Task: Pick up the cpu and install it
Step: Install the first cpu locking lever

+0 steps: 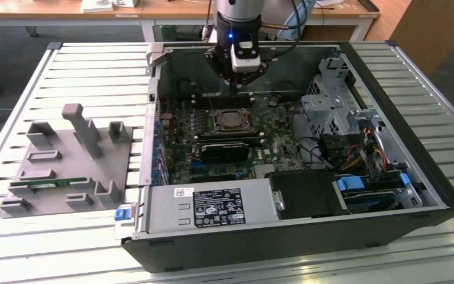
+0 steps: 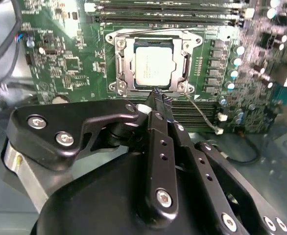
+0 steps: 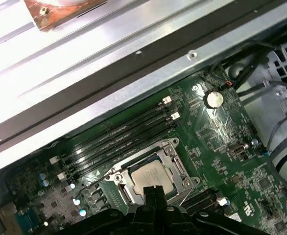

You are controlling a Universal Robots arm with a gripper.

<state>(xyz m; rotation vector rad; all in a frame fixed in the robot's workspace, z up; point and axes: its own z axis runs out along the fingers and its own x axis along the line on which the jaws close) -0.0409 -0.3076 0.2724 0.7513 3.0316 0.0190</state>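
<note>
We saw even daylight in the exterior view, the case interior [image 1: 243, 136] shadowed. In the first wrist view the slatted table [image 3: 60, 63] glared white. In both wrist views, the close gripper [image 2: 155, 95] looked soft.

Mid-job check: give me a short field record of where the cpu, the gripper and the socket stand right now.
cpu: silver-topped chip lying in the motherboard socket, seen in both wrist views
socket: metal frame around the chip, on the green motherboard
gripper: shut, holding nothing, tips hovering above the socket
case: open computer case lying on the slatted table
fixture: grey holder on the exterior view's left, a green memory stick in it
</note>
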